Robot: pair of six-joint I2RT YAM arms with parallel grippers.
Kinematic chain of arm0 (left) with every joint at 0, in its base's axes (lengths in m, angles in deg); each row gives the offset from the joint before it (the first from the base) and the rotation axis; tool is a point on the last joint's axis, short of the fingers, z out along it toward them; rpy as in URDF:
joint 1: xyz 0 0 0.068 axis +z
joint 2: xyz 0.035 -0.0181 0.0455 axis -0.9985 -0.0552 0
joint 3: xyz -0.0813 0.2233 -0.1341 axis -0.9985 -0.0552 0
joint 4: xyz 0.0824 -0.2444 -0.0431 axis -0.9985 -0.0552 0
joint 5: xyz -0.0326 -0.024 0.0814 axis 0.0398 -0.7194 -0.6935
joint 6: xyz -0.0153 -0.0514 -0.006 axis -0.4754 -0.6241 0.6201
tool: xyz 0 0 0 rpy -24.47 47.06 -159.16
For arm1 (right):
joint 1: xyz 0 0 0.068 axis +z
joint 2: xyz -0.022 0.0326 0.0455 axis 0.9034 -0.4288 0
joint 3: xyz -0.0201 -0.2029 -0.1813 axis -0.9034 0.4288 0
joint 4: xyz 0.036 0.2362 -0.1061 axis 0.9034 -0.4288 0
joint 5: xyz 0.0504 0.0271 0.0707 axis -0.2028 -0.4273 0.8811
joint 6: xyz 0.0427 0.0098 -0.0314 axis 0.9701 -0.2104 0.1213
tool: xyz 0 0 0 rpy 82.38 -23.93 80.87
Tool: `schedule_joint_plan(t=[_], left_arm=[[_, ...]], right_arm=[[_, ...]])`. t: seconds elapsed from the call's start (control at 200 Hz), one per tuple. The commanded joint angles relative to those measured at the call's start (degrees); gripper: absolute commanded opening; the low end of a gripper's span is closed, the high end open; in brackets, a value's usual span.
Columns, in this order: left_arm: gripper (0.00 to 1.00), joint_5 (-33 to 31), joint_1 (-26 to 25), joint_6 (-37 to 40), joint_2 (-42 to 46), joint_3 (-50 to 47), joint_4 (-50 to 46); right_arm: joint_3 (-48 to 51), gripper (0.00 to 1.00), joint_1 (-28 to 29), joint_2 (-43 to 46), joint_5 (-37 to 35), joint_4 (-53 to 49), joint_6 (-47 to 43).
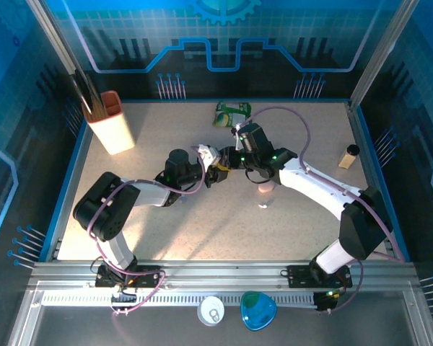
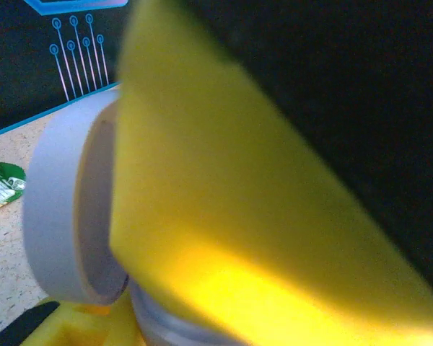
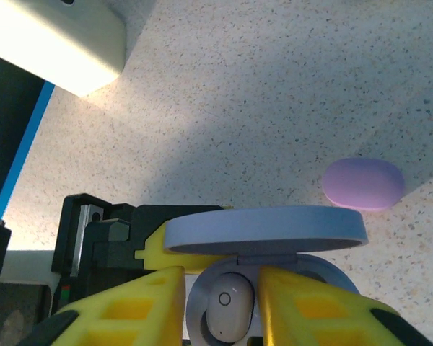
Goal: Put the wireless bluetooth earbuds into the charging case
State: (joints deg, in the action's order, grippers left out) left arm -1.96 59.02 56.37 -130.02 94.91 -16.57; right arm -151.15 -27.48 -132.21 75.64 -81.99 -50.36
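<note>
A pale grey-white charging case [image 3: 263, 229] is held up with its round lid open, and my left gripper [image 1: 215, 169] is shut on its base. In the left wrist view the lid [image 2: 61, 209] shows at the left, behind a blurred yellow finger [image 2: 224, 187]. A white earbud [image 3: 229, 310] sits in the case's well. My right gripper [image 3: 222, 282] is right over the case, its yellow fingers standing apart on either side of the earbud, with a gap on the left side. In the top view both grippers meet at the table's middle, by the case [image 1: 206, 153].
A closed lilac pebble-like case [image 3: 362, 184] lies on the table beyond the held case, hidden under the grippers in the top view. An orange-rimmed white holder [image 1: 112, 124], green packet [image 1: 232, 114] and small bottle [image 1: 348, 156] stand further off.
</note>
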Motion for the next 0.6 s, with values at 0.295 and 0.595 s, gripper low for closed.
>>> schedule_joint_plan(t=[0.295, 0.595], left_arm=[[0.27, 0.9, 5.5, -4.2, 4.0, -0.8, 2.0], [0.27, 0.6, 13.4, -9.9, 13.2, -6.2, 5.5]], right_arm=[[11.7, 0.48, -1.7, 14.8, -4.9, 8.4, -1.6], [16.3, 0.49, -5.3, 8.2, 3.9, 13.2, 2.4]])
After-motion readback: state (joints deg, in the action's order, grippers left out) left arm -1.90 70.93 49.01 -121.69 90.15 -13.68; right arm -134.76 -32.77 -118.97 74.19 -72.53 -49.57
